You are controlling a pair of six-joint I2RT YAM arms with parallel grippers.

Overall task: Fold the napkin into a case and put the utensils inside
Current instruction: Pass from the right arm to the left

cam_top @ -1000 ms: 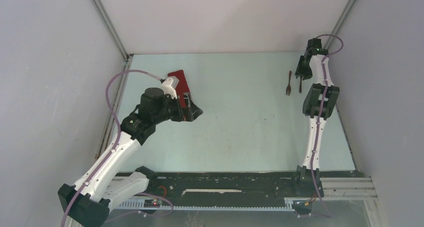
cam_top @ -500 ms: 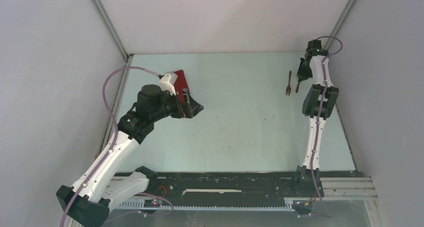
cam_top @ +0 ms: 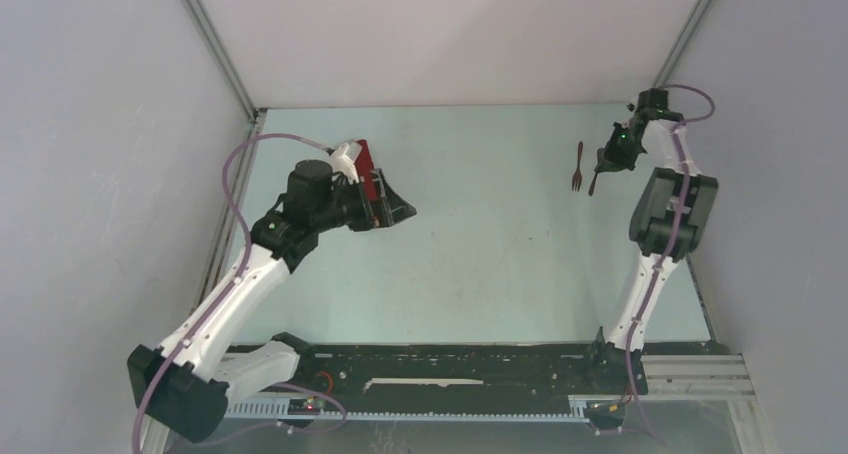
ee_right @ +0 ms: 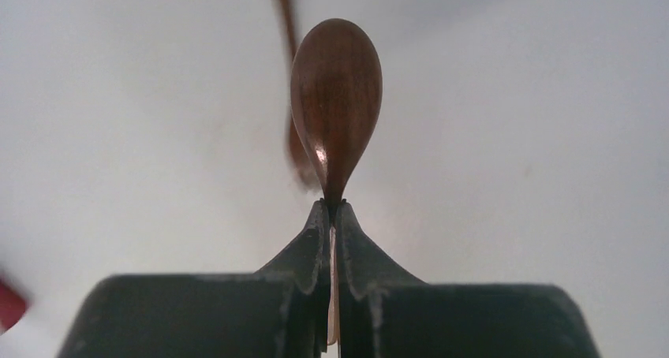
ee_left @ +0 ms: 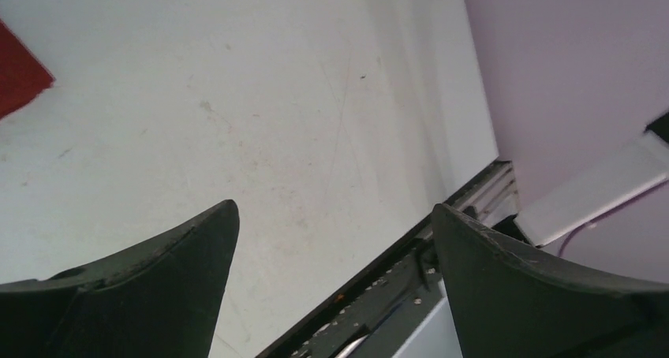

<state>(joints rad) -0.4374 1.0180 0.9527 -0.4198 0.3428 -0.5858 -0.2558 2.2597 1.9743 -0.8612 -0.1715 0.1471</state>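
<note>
Lying at the far left of the counter (cam_top: 480,254), the case (cam_top: 366,157) looks already folded into a narrow red oblong, though the left arm covers much of it and its opening cannot be made out. The spoon (ee_right: 335,98) is up off the counter at the far right, pinched by its handle in the closed jaws of the right gripper (ee_right: 330,210). The fork (cam_top: 577,166) lies flat just beside it. The left gripper (ee_left: 331,216) hovers near the case, jaws wide apart and empty. As I judge it, the fold is done and both utensils have yet to go inside.
</note>
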